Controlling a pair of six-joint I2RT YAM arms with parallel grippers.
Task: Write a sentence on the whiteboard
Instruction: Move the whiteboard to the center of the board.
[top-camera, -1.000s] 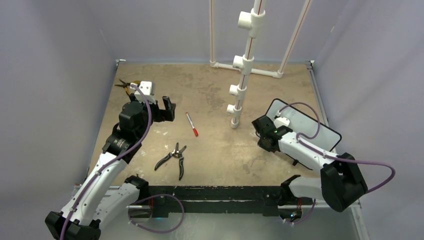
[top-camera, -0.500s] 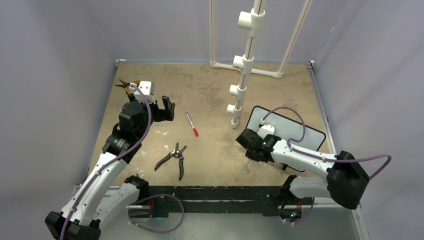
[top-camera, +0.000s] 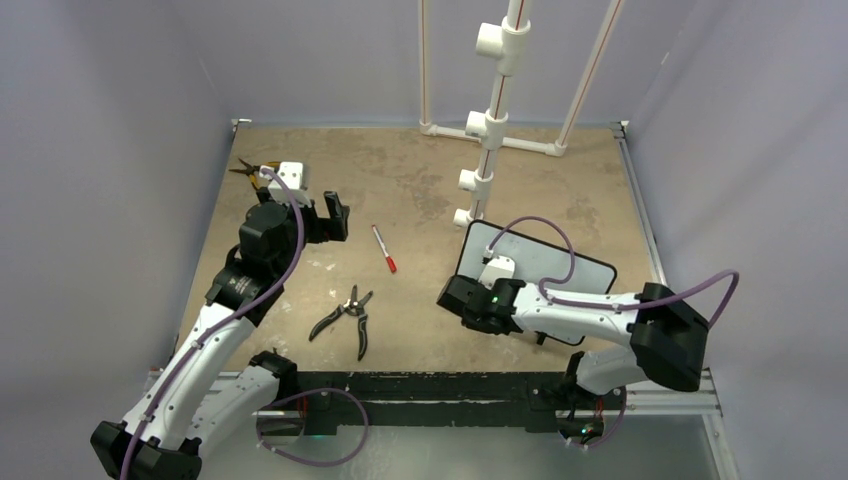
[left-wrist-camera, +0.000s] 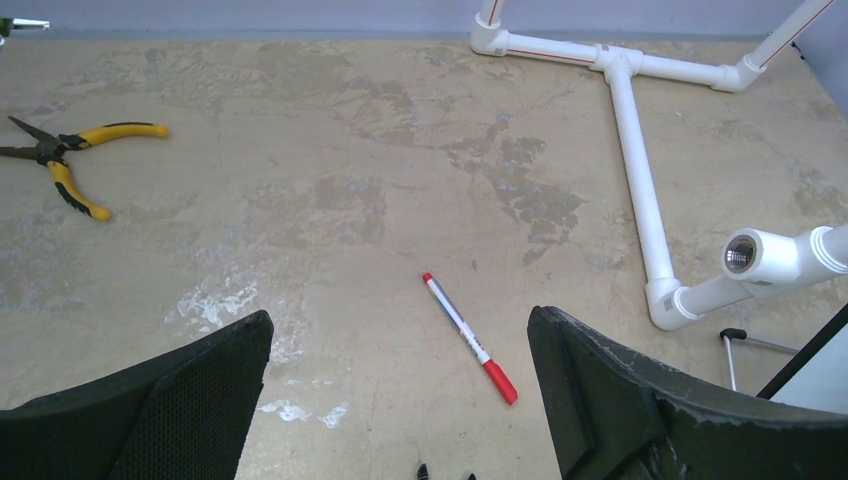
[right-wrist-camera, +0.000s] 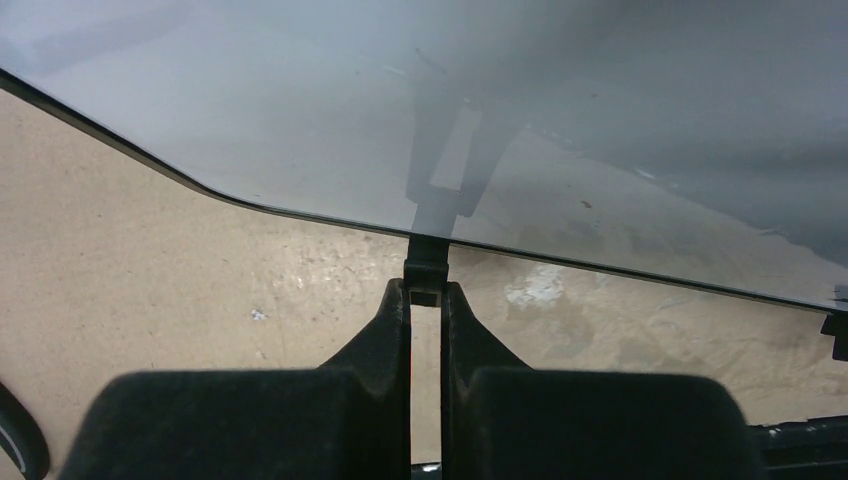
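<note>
Whiteboard (top-camera: 590, 272) slid left, right gripper (right-wrist-camera: 425, 300) pinching its foot (right-wrist-camera: 425, 262) (grip hidden overhead)

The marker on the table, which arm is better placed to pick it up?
Left. The left tool is open and faces the marker, with nothing between them. The right tool is shut on the foot of the whiteboard.

the glossy white, black-framed whiteboard (top-camera: 590, 272) lies face up right of centre.

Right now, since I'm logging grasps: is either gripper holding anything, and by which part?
The right gripper pinches the whiteboard by a small black foot on its frame edge. The left gripper is open, holding nothing.
</note>
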